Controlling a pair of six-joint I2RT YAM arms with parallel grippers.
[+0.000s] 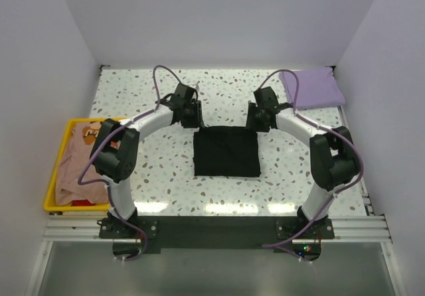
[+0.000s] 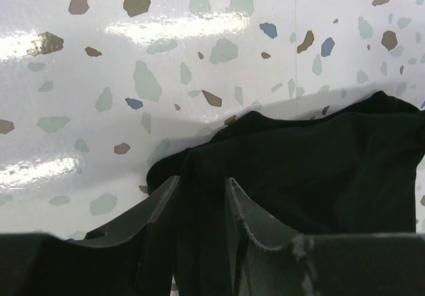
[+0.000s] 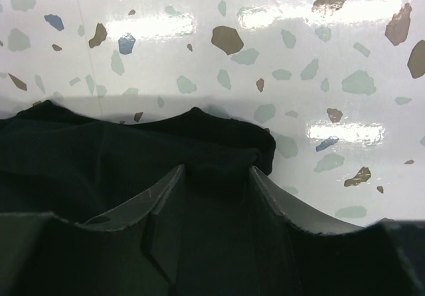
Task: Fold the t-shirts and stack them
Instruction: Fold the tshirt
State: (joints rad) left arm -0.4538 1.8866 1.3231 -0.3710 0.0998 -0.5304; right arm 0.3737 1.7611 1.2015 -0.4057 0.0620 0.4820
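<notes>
The black t-shirt (image 1: 226, 151) lies folded into a rectangle in the middle of the table. My left gripper (image 1: 194, 118) is at its far left corner and my right gripper (image 1: 254, 120) at its far right corner. In the left wrist view the gripper (image 2: 201, 183) is closing on a raised ridge of the black cloth (image 2: 319, 170). In the right wrist view the gripper (image 3: 218, 173) is closing on the bunched black cloth (image 3: 99, 156). The lavender-purple t-shirt (image 1: 312, 88) lies folded at the far right corner. The peach-tan printed t-shirt (image 1: 76, 160) lies crumpled in the tray.
The yellow plastic tray (image 1: 70, 208) stands at the table's left edge, with something red showing under the peach shirt. White walls enclose the terrazzo table (image 1: 159, 170) on three sides. Both arms arch inward over the table.
</notes>
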